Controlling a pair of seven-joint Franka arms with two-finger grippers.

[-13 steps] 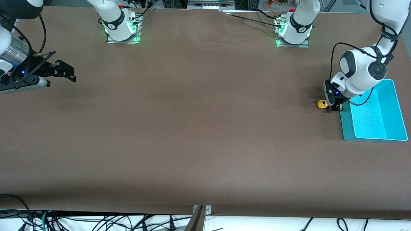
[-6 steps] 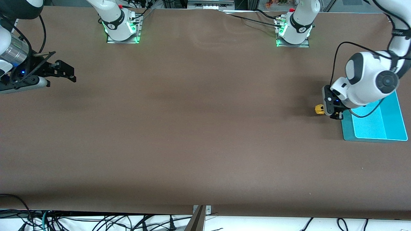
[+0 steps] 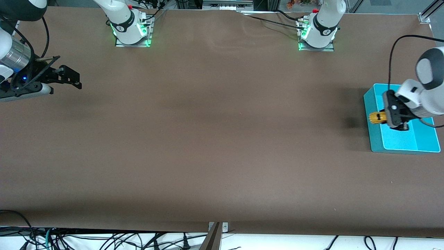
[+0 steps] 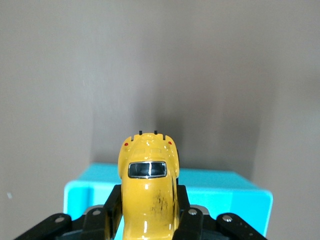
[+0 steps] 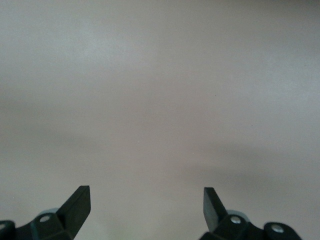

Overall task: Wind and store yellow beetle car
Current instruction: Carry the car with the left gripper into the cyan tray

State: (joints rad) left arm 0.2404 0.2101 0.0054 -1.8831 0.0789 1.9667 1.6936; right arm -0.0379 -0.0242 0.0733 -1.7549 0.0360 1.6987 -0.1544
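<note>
My left gripper [image 3: 381,118] is shut on the yellow beetle car [image 3: 375,117] and holds it in the air over the edge of the turquoise bin [image 3: 402,140] at the left arm's end of the table. In the left wrist view the car [image 4: 148,192] sits clamped between the black fingers [image 4: 111,207], its dark window and rounded body pointing away, with the bin's rim [image 4: 225,190] below it. My right gripper [image 3: 71,77] is open and empty, waiting over the table at the right arm's end; its fingertips [image 5: 80,200] show only bare tabletop.
The brown table [image 3: 208,139] is bare across the middle. The two arm bases [image 3: 130,29] stand along the edge farthest from the front camera. Cables hang below the table's near edge.
My left gripper has lifted the car off the table beside the bin and carried it toward the left arm's end, over the bin's edge. The right arm has not moved.
</note>
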